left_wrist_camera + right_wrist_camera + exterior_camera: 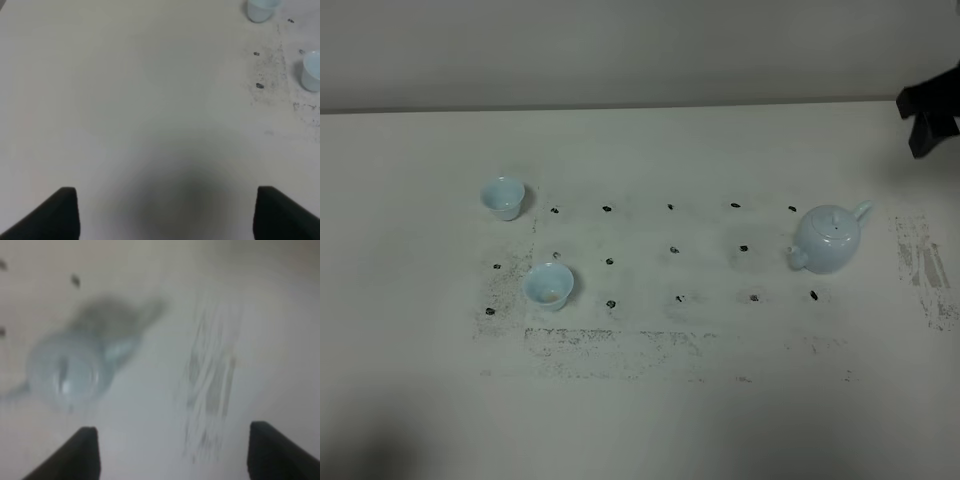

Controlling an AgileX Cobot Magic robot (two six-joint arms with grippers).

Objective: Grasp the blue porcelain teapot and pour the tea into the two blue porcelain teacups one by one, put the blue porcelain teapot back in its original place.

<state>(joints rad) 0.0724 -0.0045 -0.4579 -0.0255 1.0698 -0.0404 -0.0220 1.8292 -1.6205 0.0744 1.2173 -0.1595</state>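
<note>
The blue porcelain teapot (828, 240) stands upright at the right of the table, lid on, spout pointing back right. It shows blurred in the right wrist view (67, 372). The two blue porcelain teacups stand upright at the left, one farther back (503, 197) and one nearer (549, 286). Both show in the left wrist view (260, 9) (312, 70). No tea is clearly visible. My right gripper (928, 115) (172, 455) is open and empty, behind and to the right of the teapot. My left gripper (167, 215) is open and empty over bare table, left of the cups.
The white table (650, 400) carries a grid of small black marks (674, 249) between cups and teapot. There are grey scuff patches near the front (600, 345) and at the right (920, 265). The table's back edge meets a pale wall (620, 50).
</note>
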